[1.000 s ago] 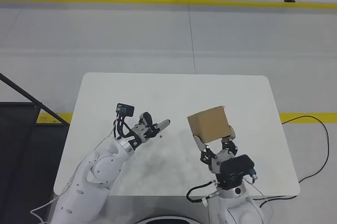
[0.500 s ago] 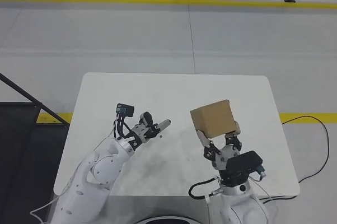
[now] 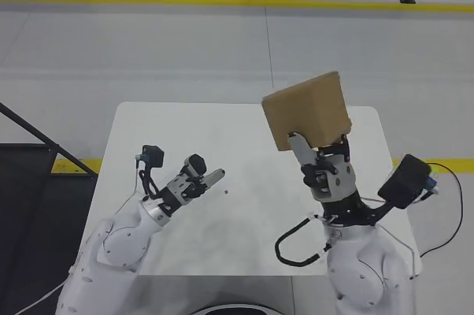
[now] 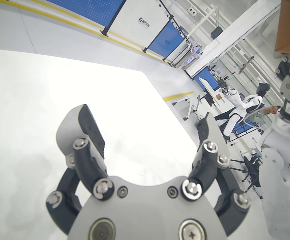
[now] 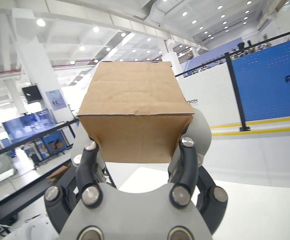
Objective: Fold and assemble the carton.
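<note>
Carton (image 3: pixel 307 109) higher (in right end effector (image 3: pixel 320 148))

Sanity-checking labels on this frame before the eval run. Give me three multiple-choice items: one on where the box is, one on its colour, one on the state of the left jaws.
1. Where is the box?
A. Held up off the table in the right jaws
B. Lying flat on the table
C. In the left jaws

2. What colour is the box?
A. White
B. Blue
C. Brown

3. What state are the left jaws in?
A. Shut on the box
B. Open, holding nothing
C. Shut on a cable

Answers:
1 A: the right wrist view shows the jaws clamped on the box's lower sides, with the box raised clear of the table.
2 C: it is plain brown cardboard in every view.
3 B: the left wrist view shows a wide gap with nothing in it.
</note>
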